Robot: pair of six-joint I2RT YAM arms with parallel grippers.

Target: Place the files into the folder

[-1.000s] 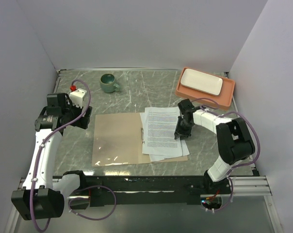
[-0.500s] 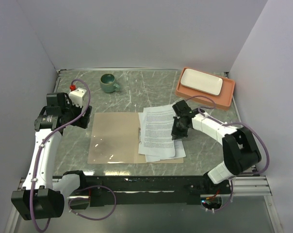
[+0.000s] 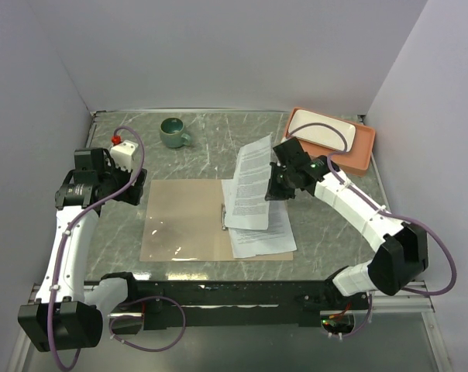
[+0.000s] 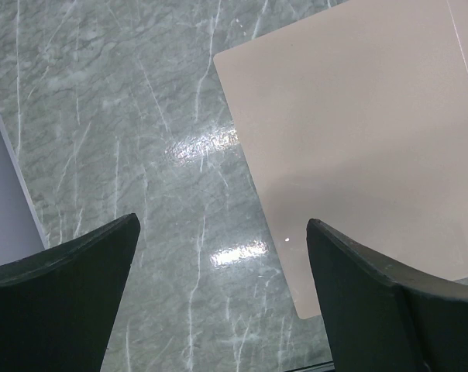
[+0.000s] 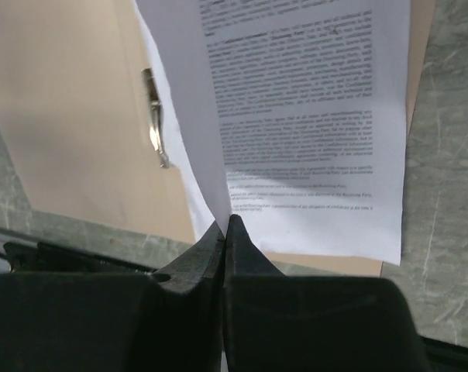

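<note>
Above, we see the right fingers pressed together on the right-hand edge of one thin white printed paper sheet, which is held raised and tilted over the pile below. From the right wrist, that sheet's edge enters exactly between the two fingertips, with no gap on either side. Beneath it, the other white printed sheets lie flat, overlapping the right half of the large flat tan-brown cardboard folder. The folder lies open on the green marbled bench. Its small metal clip sits just left of the held sheet. We find the left fingers spread wide apart, holding nothing, near the folder's far-left corner and well apart from every sheet.
</note>
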